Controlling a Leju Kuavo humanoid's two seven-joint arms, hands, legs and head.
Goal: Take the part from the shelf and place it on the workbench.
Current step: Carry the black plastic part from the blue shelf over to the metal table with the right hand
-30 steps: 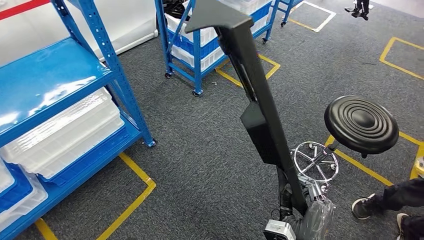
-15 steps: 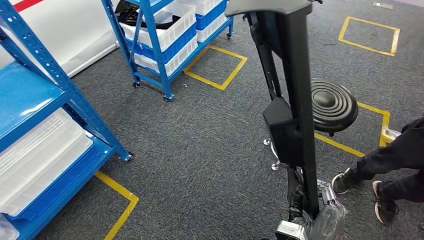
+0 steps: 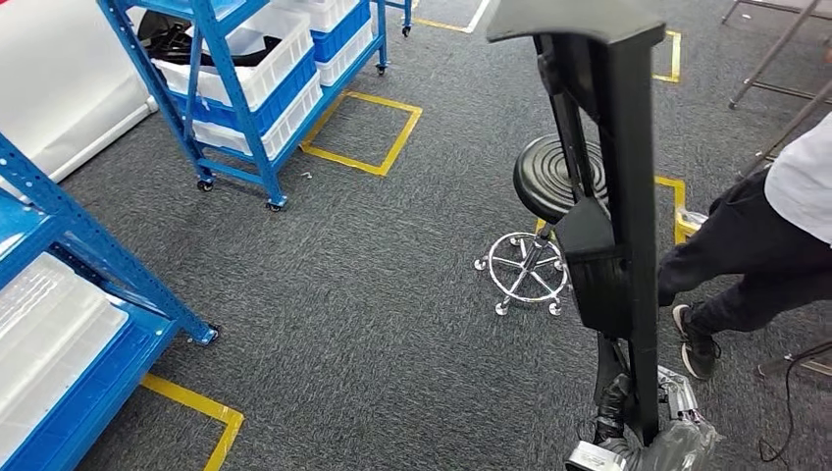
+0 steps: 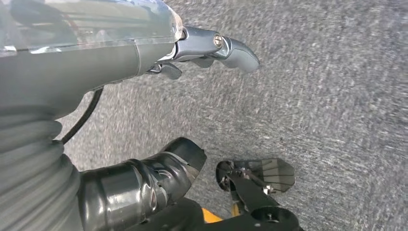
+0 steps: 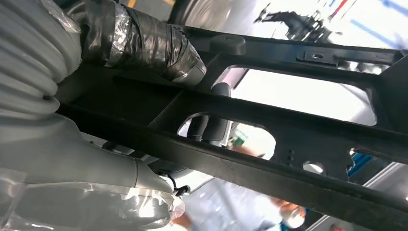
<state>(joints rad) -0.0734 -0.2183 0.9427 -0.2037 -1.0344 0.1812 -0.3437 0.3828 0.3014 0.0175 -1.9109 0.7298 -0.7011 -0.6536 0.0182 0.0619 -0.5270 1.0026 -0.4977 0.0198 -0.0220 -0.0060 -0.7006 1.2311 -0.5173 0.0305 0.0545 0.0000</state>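
The view has swung right: the blue shelf (image 3: 88, 294) slides to nine o'clock, the stool (image 3: 549, 177) nears centre. Your right hand (image 3: 638, 432) grips the black part (image 3: 618, 196) upright; your left hand (image 4: 144, 57) hangs empty, fingers loosely apart. No counter yet, so keep turning.

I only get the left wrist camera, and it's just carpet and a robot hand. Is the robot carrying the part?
Observer: Yes. In the head view the right robot hand holds a long black part upright by its lower end.
Operator: Is anybody near it?
Observer: A person in dark trousers is right beside the part, on the robot's right.
Operator: What's that round thing on the floor?
Observer: A black stool with a chrome wheeled base, behind the part.
Operator: Is my robot hand holding something too?
Observer: No, the left robot hand holds nothing, as your view shows.
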